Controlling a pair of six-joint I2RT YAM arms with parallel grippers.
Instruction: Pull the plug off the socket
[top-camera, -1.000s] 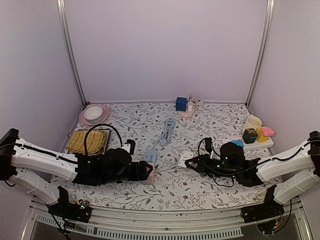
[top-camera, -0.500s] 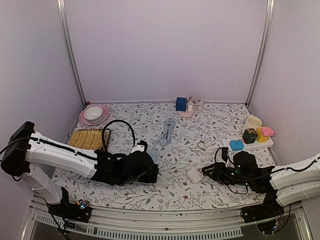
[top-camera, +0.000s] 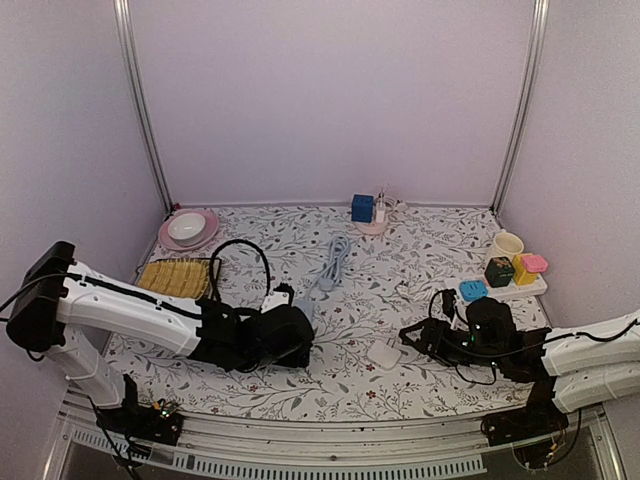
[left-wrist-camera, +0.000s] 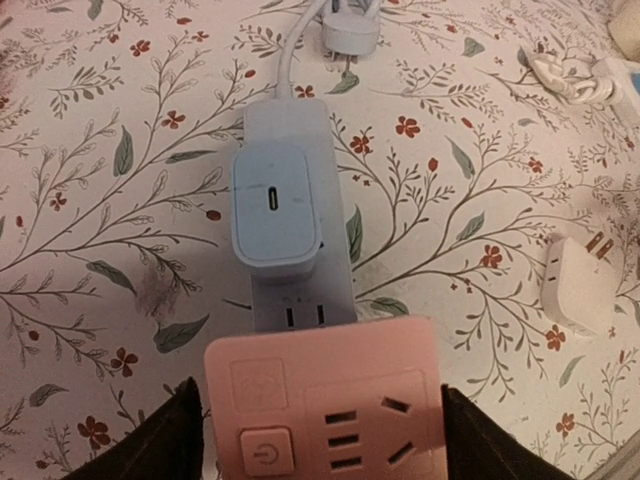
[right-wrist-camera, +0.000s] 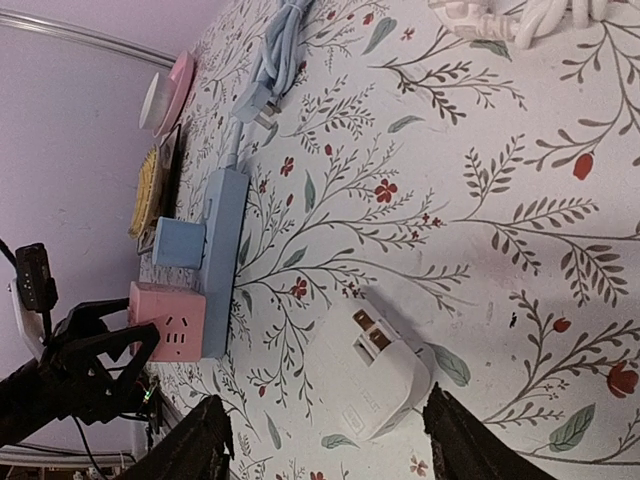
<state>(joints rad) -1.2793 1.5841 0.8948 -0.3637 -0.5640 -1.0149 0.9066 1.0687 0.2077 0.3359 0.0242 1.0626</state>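
The white plug (right-wrist-camera: 375, 375) lies loose on the table (top-camera: 400, 270), on its side with the two metal prongs bare and well apart from the strip, so it looks to be off its socket already.

At the left, the left claw (left-wrist-camera: 320, 395) is closing on both flanks of the pink socket cube (right-wrist-camera: 165, 322) at the near end of the pale blue power strip (left-wrist-camera: 290, 130). This probably serves to pin the strip down. Next along the strip, a blue charger (left-wrist-camera: 275, 215) is seated in an outlet.

Further right, the white plug rests just ahead of the spread fingers of the right claw (right-wrist-camera: 330, 420), which hold nothing.

The plug is likely light, rigid and smooth-shelled, so it would skate on the printed cloth if nudged. The flat opposite faces of its body are the place to pinch, never the prongs.

If the blue charger is also to come out, its short sides offer the grip. It would need a straight pull with the strip braced.
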